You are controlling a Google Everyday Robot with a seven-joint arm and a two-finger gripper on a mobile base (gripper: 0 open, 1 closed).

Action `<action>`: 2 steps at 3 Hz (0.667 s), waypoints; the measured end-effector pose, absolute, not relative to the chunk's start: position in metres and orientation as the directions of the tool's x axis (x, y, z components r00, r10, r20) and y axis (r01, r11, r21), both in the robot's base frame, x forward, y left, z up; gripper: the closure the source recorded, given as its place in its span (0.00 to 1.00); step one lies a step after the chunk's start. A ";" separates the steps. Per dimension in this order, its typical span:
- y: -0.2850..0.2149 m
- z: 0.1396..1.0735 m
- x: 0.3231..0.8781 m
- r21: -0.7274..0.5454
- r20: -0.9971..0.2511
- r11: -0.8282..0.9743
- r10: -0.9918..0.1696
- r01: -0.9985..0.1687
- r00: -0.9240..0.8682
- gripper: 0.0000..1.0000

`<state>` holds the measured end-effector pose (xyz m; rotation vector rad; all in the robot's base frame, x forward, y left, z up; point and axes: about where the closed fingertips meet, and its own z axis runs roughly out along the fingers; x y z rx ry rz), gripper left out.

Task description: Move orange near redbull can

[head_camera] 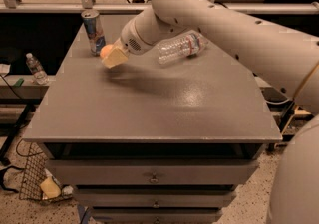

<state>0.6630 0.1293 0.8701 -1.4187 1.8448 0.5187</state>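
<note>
One arm is reaching in from the right across the grey table [149,118] toward the redbull can [93,30], which is standing upright near the table's far left corner. The gripper [111,56] is hanging just to the right of the can, as the camera sees it, and a little nearer the camera. Its jaws are drawn in tight on the orange [105,50]. A pale yellowish finger pad [117,59] is covering the fruit's near side, so only its upper left part is showing.

The orange is sitting just beside the can's lower half, on the can's right. Whether fruit and can are touching I cannot tell, nor whether the orange is resting on the tabletop or being held just above it.

A clear plastic bottle [179,48] is lying on its side well to the right of the can, beyond the arm's wrist. A small water bottle [36,67] is standing to the left of the can and lower down, off the table. A wire basket [31,178] is sitting on the floor far below the can, beside the table's drawers [154,174].
</note>
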 end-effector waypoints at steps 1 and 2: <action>0.130 0.866 0.679 -0.102 -0.751 0.322 -0.645 -0.941 -0.140 1.00; 0.131 0.860 0.693 -0.084 -0.751 0.339 -0.640 -0.937 -0.164 1.00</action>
